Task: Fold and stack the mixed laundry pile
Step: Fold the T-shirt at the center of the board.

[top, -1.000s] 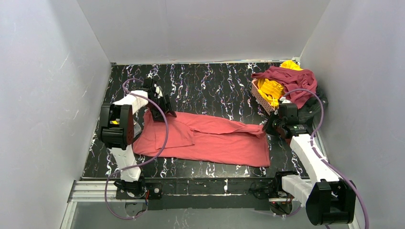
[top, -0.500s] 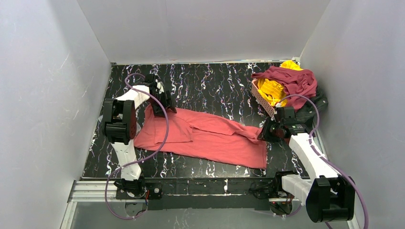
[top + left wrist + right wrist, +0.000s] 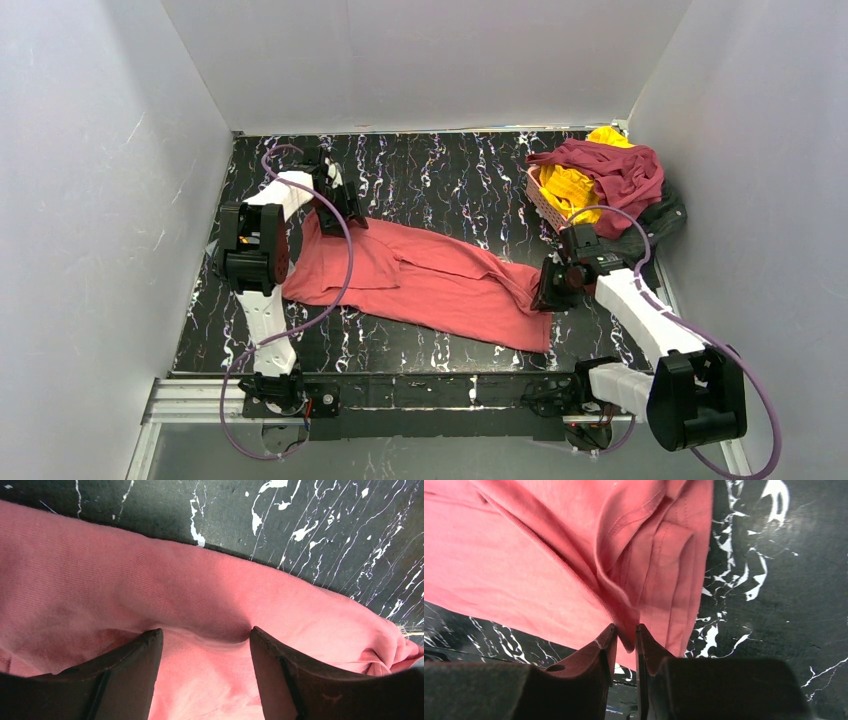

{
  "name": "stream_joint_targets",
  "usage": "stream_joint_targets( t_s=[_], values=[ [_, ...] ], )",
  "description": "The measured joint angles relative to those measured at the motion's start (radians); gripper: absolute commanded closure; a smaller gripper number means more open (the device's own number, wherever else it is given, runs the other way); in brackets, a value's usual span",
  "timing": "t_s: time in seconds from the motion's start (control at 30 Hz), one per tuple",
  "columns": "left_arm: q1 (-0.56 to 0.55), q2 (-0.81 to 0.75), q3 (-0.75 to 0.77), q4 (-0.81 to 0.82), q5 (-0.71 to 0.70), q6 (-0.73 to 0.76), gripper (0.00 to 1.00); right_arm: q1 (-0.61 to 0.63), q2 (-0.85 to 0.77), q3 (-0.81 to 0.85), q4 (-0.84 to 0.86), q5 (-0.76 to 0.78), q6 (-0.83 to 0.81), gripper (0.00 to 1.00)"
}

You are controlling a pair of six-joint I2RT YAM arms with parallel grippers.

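currently the salmon-red garment (image 3: pixel 430 285) lies spread on the table (image 3: pixel 440 165), well forward of the rest of the pile. its long axis runs across the workspace, from the far left corner down to the near right. each arm stands at one end of that axis, so neither has to reach.

left gripper (image 3: pixel 205 632): jaws wide apart, both fingertips (image 3: pixel 145 645) resting on the cloth just inside its far left hem. nothing is held – a low ridge of fabric sits between the tips.

right gripper (image 3: pixel 626 630): jaws narrow, with a thin pleat of the right end caught between them. the grip looks light; how firmly it clamps is hard to judge from the wrist view.

judgement: the coming fold turns on the right end travelling along the long axis toward the left gripper, which would serve as the anchor.

the maroon garment (image 3: pixel 610 170) and yellow garment (image 3: pixel 568 188) are heaped over the pink basket (image 3: pixel 545 210) at the far right, with the charcoal-black garment (image 3: pixel 662 222) beside them. the right arm hides part of that heap – layers within the salmon-red garment cannot be counted.
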Motion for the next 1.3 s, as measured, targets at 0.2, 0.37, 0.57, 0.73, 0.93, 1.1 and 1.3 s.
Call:
stream_joint_targets(
  t_s=[0.2, 0.37, 0.57, 0.73, 0.93, 1.1, 1.3],
  values=[
    [0.011, 0.002, 0.002, 0.006, 0.001, 0.003, 0.36, 0.126, 0.062, 0.033, -0.037, 0.052, 0.011, 0.62],
    [0.014, 0.002, 0.002, 0.008, 0.001, 0.005, 0.37, 0.152, 0.050, 0.068, -0.103, 0.098, 0.016, 0.52],
    [0.014, 0.002, 0.003, 0.008, 0.001, 0.006, 0.36, 0.153, 0.029, 0.146, -0.140, 0.136, 0.013, 0.43],
    [0.014, 0.002, 0.003, 0.008, 0.001, 0.006, 0.36, 0.153, 0.018, 0.155, -0.067, 0.187, 0.036, 0.45],
    [0.014, 0.002, 0.003, 0.008, 0.002, 0.006, 0.36, 0.153, 0.099, 0.155, 0.044, 0.231, 0.051, 0.40],
    [0.015, 0.002, 0.003, 0.008, 0.003, 0.006, 0.36, 0.153, 0.177, 0.154, 0.112, 0.253, 0.050, 0.44],
    [0.015, 0.002, 0.003, 0.008, 0.002, 0.007, 0.36, 0.153, 0.238, 0.144, 0.175, 0.287, 0.045, 0.86]
  ],
)
